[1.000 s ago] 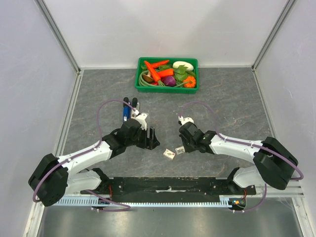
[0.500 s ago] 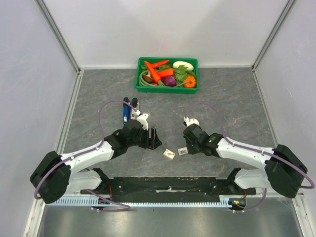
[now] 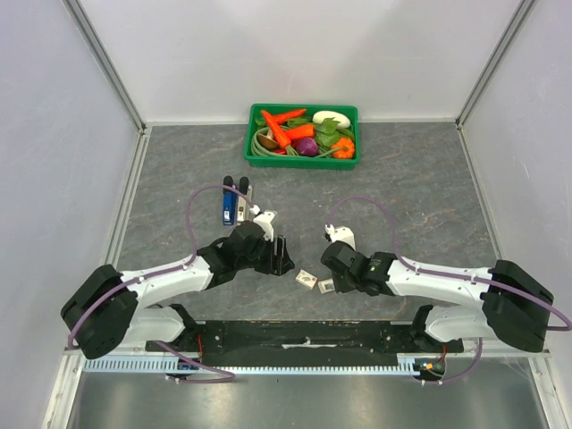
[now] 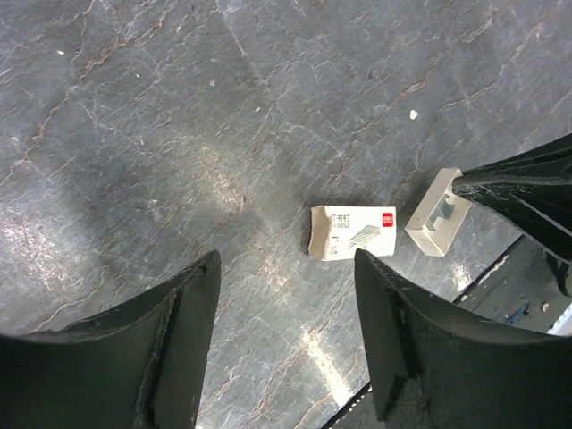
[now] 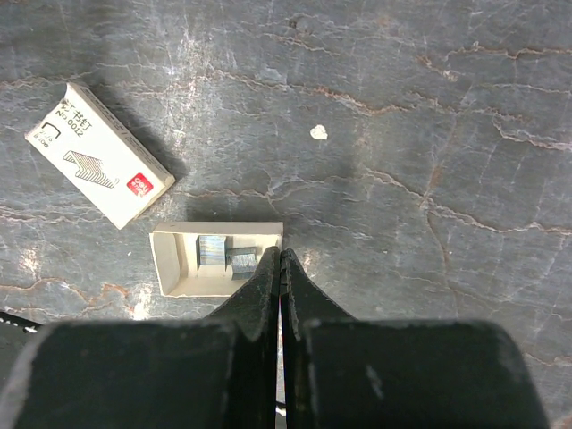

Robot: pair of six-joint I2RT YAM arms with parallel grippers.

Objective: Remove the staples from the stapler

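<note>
While outstretched, right arm [image 3: 429,275] (gripper shut).

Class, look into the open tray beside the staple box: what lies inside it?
Two short staple strips lie in the tray, toward its right end; the left part is bare. The shut right gripper covers one right-end corner.

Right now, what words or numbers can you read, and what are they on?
"No.0012": on the staple box.
Chinese characters and red logo on that box: too small to read.
Nothing else shows any writing.
</note>
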